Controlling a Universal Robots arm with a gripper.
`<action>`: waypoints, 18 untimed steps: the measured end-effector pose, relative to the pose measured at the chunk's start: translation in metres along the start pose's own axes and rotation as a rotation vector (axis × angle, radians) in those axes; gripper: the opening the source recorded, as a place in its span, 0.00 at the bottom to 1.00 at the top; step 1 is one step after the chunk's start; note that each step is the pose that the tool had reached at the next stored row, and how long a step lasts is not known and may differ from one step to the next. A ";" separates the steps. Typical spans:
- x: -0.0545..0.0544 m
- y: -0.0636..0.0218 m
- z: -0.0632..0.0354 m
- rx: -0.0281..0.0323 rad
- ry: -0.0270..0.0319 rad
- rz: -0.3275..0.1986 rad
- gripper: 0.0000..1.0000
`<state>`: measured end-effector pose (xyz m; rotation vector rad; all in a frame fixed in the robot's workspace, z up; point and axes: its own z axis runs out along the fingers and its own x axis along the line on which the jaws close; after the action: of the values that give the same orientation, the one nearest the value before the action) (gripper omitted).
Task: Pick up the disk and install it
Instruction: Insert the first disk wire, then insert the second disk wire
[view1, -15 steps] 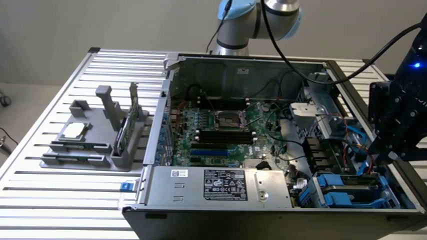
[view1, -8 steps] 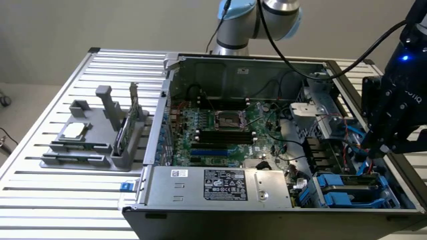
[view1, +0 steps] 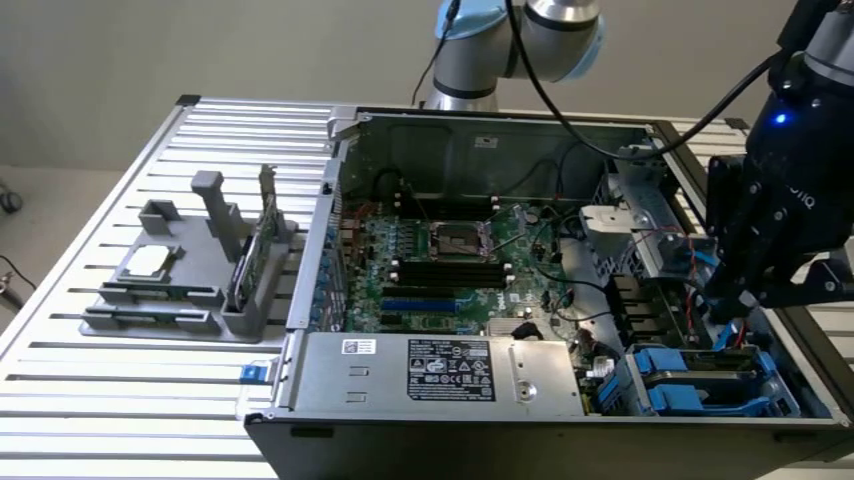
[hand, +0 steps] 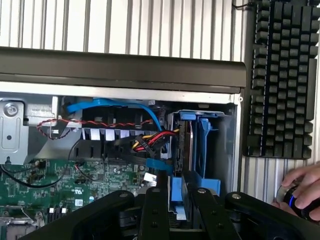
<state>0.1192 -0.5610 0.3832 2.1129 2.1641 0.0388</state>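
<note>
Slatted table (view1: 80, 400): pincer (hand: 177, 200) empty near disk (hand: 176, 187) (blue-framed).

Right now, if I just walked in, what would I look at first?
Probably the big open computer case in the middle of the table, its green board and wires showing. At the exterior view's right, the robot's black gripper reaches down into the case's drive corner, part open and holding nothing. You might also notice the black keyboard beside the case and a person's hand on a mouse.

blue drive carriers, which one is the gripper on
Neither, the gripper is empty; both blue carriers sit seated upright in the drive bay beyond it.
</note>
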 end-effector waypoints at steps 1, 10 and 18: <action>0.001 -0.0002 0.0016 0.0003 -0.0004 0.005 0.26; 0.006 -0.0011 0.0107 0.0027 -0.0003 0.042 0.26; 0.006 -0.0014 0.0137 0.0042 0.0016 0.065 0.26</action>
<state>0.1190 -0.5559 0.3691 2.1860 2.0973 0.0417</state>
